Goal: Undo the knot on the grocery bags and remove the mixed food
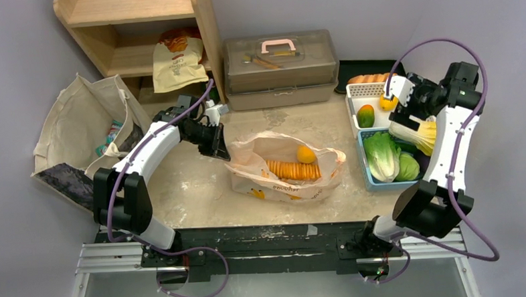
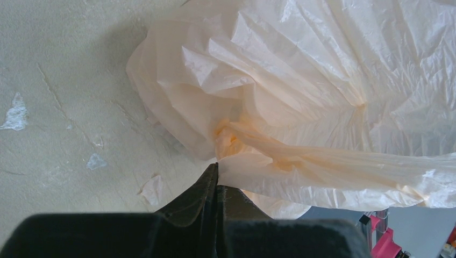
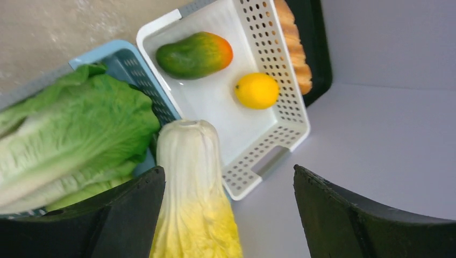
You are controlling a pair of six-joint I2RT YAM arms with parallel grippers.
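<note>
The left gripper point(image 2: 216, 170) is pressing its clenched tips against the grocery bag point(image 1: 285, 188) at mid-frame, at the left of its open rim; whether plastic is nipped, I cannot tell. A long stack of orange crackers point(image 1: 293, 169) and a round fruit point(image 1: 305, 155) are lying inside. At right, the right gripper point(image 3: 228, 167) is hovering, jaws spread wide, over the released long cabbage point(image 3: 193, 204) in the blue basket point(image 3: 129, 64).

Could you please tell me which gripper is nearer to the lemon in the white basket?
Right. The right gripper hangs open over a corner of the white basket, the lemon just beyond; the left gripper is far across the table, shut on the bag.
</note>
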